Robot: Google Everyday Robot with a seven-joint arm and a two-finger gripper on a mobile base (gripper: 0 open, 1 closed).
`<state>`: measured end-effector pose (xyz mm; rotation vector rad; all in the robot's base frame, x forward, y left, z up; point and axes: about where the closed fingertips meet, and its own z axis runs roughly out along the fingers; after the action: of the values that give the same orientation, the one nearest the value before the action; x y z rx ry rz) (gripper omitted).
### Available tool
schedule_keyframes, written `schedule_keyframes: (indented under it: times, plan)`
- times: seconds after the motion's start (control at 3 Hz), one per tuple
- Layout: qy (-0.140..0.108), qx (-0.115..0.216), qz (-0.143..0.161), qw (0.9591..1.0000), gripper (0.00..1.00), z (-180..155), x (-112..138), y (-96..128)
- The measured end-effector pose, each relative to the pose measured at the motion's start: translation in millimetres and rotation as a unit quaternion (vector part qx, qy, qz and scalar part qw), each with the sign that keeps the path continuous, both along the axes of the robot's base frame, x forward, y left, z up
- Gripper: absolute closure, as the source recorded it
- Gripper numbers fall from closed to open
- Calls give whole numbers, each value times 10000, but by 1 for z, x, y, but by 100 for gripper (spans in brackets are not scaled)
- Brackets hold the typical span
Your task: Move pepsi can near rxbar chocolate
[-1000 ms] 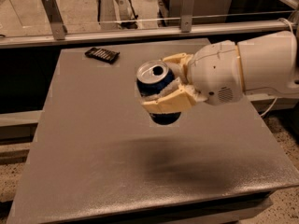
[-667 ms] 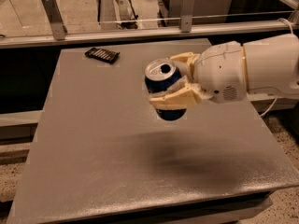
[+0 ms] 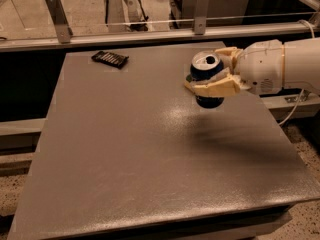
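Grey and matte, the tabletop (image 3: 140,154) fills most of my view, with a metal rail (image 3: 150,34) along its far edge and a bare floor behind glass beyond that. Only 2 things are visible in my working area.

My end effector (image 3: 206,72) hangs over the far right part of the tabletop, a little in from the right edge. Its 2 cream fingers (image 3: 215,88) are clamped on the pepsi can (image 3: 210,102), 1 on the far side and 1 on the near side, gripping around the middle of the body. The can is roughly upright with its silver top facing up, which I judge is right for setting it down flat on its base. It looks clear of the surface: a soft shadow (image 3: 225,134) lies on the tabletop below and nearer to me, apart from the can's base. Carrying it raised makes sense, since dragging it could tip it.

The rxbar chocolate (image 3: 110,59) lies flat near the far left corner, well apart from the can, with open tabletop between them. So the carry toward the right, away from the bar, is mostly behind me, and I would want to lower the can on the far right without knocking it over.

As for writing, I see dark blue on the can but no lettering or logo from this angle. The black wrapper shows rows of pale markings that I cannot read.
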<state>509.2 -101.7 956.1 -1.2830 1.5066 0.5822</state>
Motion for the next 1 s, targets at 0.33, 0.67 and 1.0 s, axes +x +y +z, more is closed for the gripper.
schedule_keyframes:
  times: [0.33,0.67,1.0]
  plan:
    - [-115,236,-375,9990,100,-18,39,-42]
    - [-204,549,-680,9960,100,-36,67,-76]
    - [-286,825,-828,9927,100,-49,88,-97]
